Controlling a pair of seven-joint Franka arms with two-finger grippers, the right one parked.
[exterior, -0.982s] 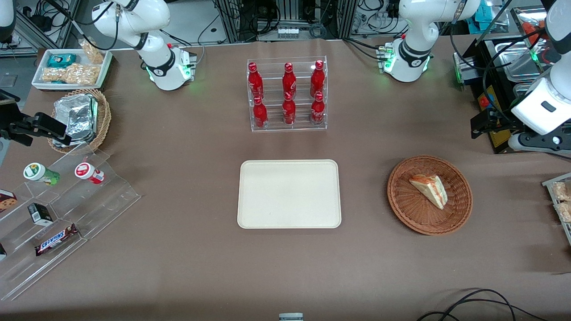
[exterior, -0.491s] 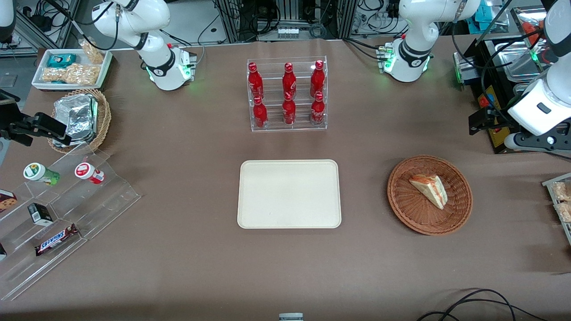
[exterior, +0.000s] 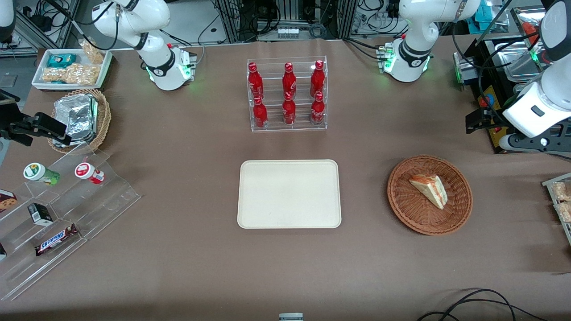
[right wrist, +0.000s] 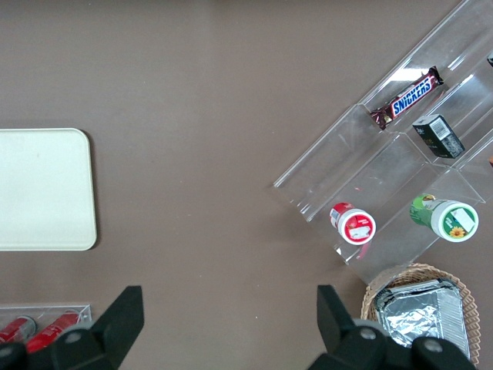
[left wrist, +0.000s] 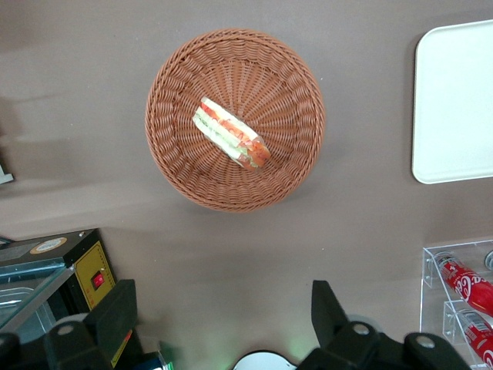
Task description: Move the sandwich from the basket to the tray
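Note:
The sandwich (exterior: pixel 429 191), a pale wedge with orange-red and green filling, lies in the round reddish-brown wicker basket (exterior: pixel 403 203). The cream tray (exterior: pixel 289 194) lies bare at the table's middle, beside the basket. My left gripper (exterior: pixel 478 120) hangs high over the table toward the working arm's end, farther from the front camera than the basket, apart from it. In the left wrist view its gripper (left wrist: pixel 223 324) is open and empty, with the sandwich (left wrist: pixel 229 132) and basket (left wrist: pixel 177 166) below it and the tray's (left wrist: pixel 454 108) edge beside them.
A clear rack of red bottles (exterior: pixel 287 96) stands farther back than the tray. A black box (exterior: pixel 490 107) sits close by the gripper. Snack packets (exterior: pixel 561 200) lie at the working arm's edge. A foil-packet basket (exterior: pixel 80 118) and acrylic snack steps (exterior: pixel 58 209) are at the parked arm's end.
The left arm's gripper has shifted a little toward the table's middle and the basket. The sandwich, basket and tray have not moved.

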